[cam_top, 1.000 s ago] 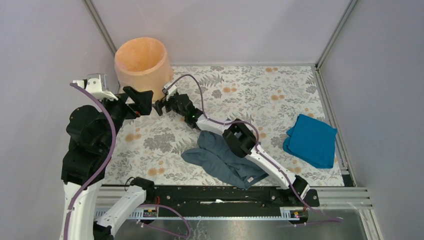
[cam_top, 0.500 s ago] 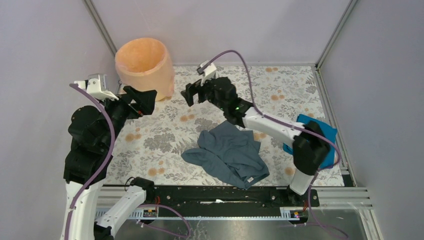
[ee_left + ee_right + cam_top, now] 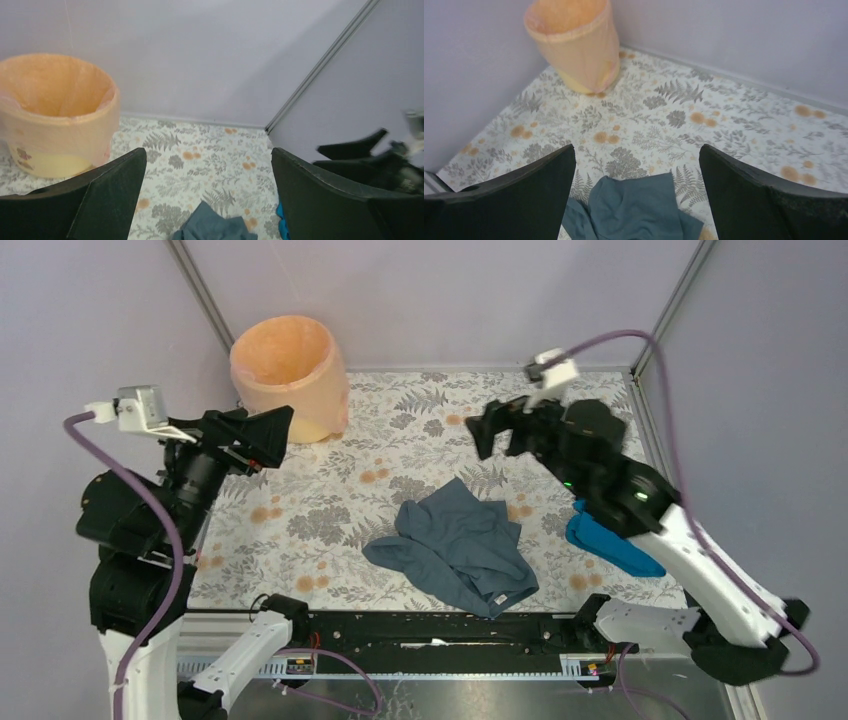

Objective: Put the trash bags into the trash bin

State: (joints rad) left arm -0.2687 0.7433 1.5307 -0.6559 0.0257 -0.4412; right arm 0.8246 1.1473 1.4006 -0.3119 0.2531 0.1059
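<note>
At ten o'clock, the trash bag (image 3: 285, 355) already lines the trash bin (image 3: 55, 166), so left tool (image 3: 272, 438) and right tool (image 3: 492, 435) hover empty, fingers apart, job apparently done.

Bin (image 3: 50, 165) far left, bag (image 3: 57, 87) lining it, garment (image 3: 455, 545) centre front, cloth (image 3: 610, 545) right.

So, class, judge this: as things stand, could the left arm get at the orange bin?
Probably yes. The left gripper hangs open just beside the bin, with only bare patterned table between them. The grey-blue garment and the right gripper are well clear of that path.
</note>
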